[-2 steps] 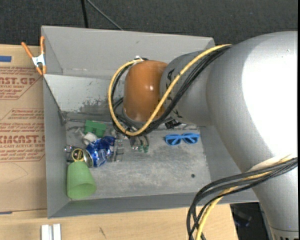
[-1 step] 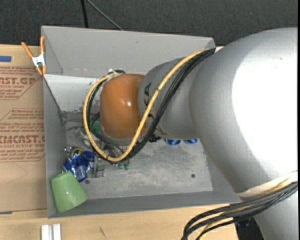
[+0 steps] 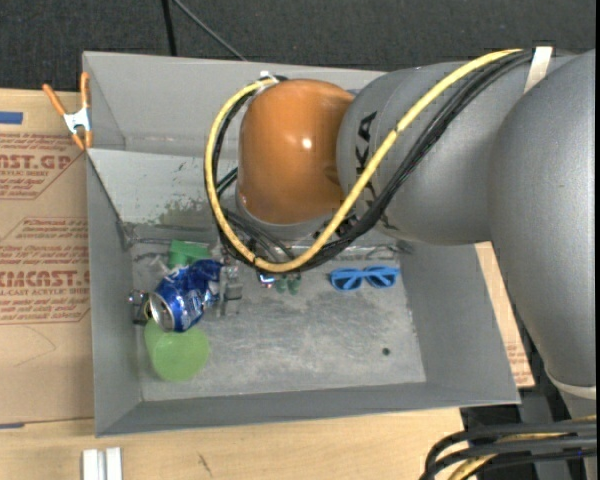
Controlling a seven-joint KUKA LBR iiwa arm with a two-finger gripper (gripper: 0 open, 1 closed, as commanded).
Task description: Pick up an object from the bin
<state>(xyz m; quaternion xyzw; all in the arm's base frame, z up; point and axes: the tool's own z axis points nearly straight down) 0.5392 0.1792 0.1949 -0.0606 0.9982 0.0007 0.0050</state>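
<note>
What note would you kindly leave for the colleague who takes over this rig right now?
Gripper: low in the bin, under the arm's orange cover, just right of the crushed blue can. Whether it grips anything cannot be seen.
Things: the can lies at the left of the floor, with a green ball in front of it and a green scrap behind it. Blue sunglasses lie right of the gripper.
Done: the arm is down in the bin.
Left: grip one thing and lift it out.
</note>
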